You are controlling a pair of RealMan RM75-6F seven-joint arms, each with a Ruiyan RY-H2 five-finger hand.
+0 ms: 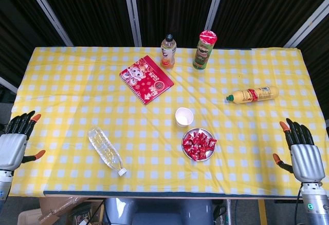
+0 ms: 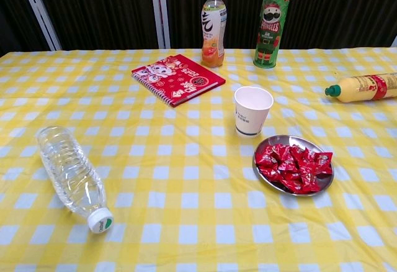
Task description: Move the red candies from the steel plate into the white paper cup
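Observation:
Several red wrapped candies (image 1: pixel 198 145) (image 2: pixel 294 166) lie heaped on a small steel plate (image 1: pixel 207 157) (image 2: pixel 275 141) near the table's front middle. Just behind the plate stands the white paper cup (image 1: pixel 184 116) (image 2: pixel 252 110), upright and empty as far as I can see. My left hand (image 1: pixel 14 140) hovers at the table's left edge, fingers spread, holding nothing. Far from the plate, my right hand (image 1: pixel 301 150) sits at the right edge, fingers apart and empty. Neither hand shows in the chest view.
A clear plastic bottle (image 1: pixel 106 149) (image 2: pixel 71 175) lies at the front left. A red notebook (image 1: pixel 146 78) (image 2: pixel 178 77), an orange drink bottle (image 1: pixel 168 51) (image 2: pixel 213 27) and a green Pringles can (image 1: pixel 204 49) (image 2: pixel 271 27) stand at the back. A yellow bottle (image 1: pixel 253 94) (image 2: pixel 365 87) lies on the right.

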